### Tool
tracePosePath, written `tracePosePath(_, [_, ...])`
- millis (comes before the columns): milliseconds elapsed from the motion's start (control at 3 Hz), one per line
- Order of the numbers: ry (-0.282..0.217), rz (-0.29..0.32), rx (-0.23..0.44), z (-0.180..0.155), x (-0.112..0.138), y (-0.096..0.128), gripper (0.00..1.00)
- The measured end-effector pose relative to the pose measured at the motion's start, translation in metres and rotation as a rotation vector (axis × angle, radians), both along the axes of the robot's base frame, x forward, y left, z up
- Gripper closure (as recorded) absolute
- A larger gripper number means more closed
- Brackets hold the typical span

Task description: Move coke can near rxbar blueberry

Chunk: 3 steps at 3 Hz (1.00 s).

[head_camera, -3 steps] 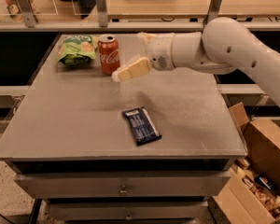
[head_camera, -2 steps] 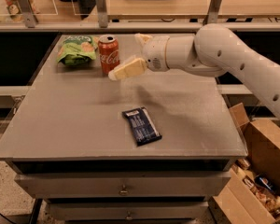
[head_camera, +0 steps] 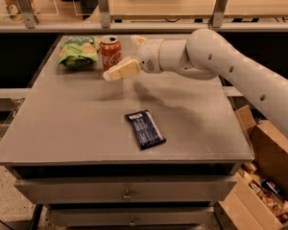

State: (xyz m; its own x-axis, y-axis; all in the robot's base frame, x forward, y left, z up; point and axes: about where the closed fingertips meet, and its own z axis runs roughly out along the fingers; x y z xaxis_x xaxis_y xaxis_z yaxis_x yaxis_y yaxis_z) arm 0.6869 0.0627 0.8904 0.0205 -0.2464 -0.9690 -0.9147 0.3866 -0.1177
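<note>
The fingers [head_camera: 122, 71] are spread wide. The nearer cream one slants down to the left, and its tip lies in front of the lower left side of the coke can [head_camera: 110, 51]. The farther one shows only as a pale tip just behind and to the right of the can's silver top. The gripper [head_camera: 121, 56] hovers low over the back left part of the desk [head_camera: 197, 128], with its opening turned toward the can. I cannot tell whether either finger touches the can. The can stands upright near the desk's back edge, with a green snack bag [head_camera: 78, 51] just beside it on the left. From the gripper a thick white arm [head_camera: 221, 61] runs to the right and off the frame's right side. The rxbar blueberry [head_camera: 144, 129] lies flat near the front middle of the desk, well apart from the can, with its long side angled slightly. Below the desk top are drawers [head_camera: 127, 190]. An open cardboard box [head_camera: 271, 176] sits on the floor at the right.
</note>
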Motion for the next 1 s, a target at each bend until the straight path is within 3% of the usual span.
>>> tracePosePath(667, [-0.025, 0.039, 0.054, 0.009, 0.013, 0.032, 0.00])
tracePosePath(1000, [-0.026, 0.049, 0.060, 0.010, 0.016, 0.044, 0.12])
